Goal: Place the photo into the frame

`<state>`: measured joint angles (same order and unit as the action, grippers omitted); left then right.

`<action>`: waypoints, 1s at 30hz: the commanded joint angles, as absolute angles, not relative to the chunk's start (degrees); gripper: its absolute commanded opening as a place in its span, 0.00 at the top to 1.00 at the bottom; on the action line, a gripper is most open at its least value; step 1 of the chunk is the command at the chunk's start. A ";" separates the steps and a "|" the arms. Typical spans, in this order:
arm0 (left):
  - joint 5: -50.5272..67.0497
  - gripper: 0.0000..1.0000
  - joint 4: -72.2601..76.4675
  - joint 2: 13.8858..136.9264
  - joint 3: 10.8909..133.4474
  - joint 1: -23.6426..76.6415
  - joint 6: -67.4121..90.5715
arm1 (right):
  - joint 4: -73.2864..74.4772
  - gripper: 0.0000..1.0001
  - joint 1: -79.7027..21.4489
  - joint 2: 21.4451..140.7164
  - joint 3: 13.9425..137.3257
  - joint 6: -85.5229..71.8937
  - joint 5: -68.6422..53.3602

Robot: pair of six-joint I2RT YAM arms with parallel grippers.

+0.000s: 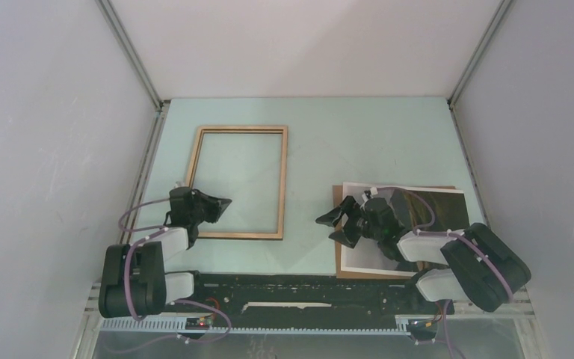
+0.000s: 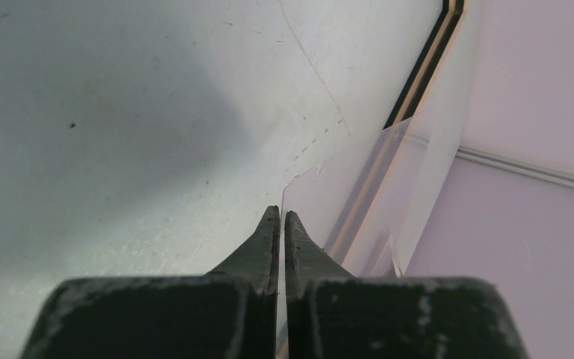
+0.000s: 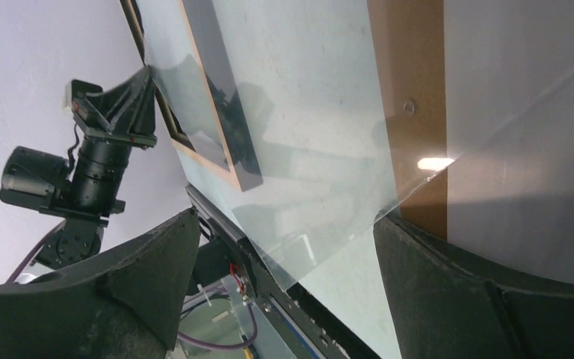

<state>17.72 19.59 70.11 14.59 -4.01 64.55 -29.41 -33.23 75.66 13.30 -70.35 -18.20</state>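
Left end effector point(image 1: 226, 203) clenched on clear pane point(image 2: 366, 187) by frame point(image 1: 282, 179); right end effector point(image 1: 327, 227) released, photo point(image 1: 448, 209) just behind it: next step likely a pinch on pane's free edge, not photo.

frame point(image 1: 282, 183): rim of light, bare-looking wood on the upturned side, black along its outer edge. clear pane point(image 2: 366, 187): smooth, glossy, transparent sheet carrying faint reflections. photo point(image 1: 448, 206): thin, paper-like sheet, dark print inside a white border. backing board point(image 3: 411, 67): plain brown, matt, like fibreboard. table point(image 2: 105, 112): pale green, matt, finely speckled and scratched. fingers point(image 2: 250, 258) of my left gripper point(image 2: 280, 215) and fingers point(image 3: 463, 292) of my right gripper point(image 3: 285, 217): black, matt, grainy, plastic-looking.
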 commanded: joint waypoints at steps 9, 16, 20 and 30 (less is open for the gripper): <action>20.38 1.00 21.25 74.00 14.23 -4.25 62.13 | -38.64 0.10 -28.48 85.06 19.94 -69.54 -17.63; 21.15 1.00 20.85 75.56 14.85 -4.22 60.75 | -45.94 0.19 -27.78 87.61 20.15 -71.94 -17.72; 21.12 1.00 20.85 75.75 14.87 -4.24 60.13 | -48.55 0.26 -27.87 88.42 20.42 -73.02 -16.16; 22.46 1.00 21.94 76.06 14.80 -4.23 60.41 | -52.44 0.44 -29.40 90.03 21.19 -74.68 -9.44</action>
<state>20.12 20.47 75.83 14.61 -4.27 61.63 -47.24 -28.40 89.27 19.55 -73.03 -13.98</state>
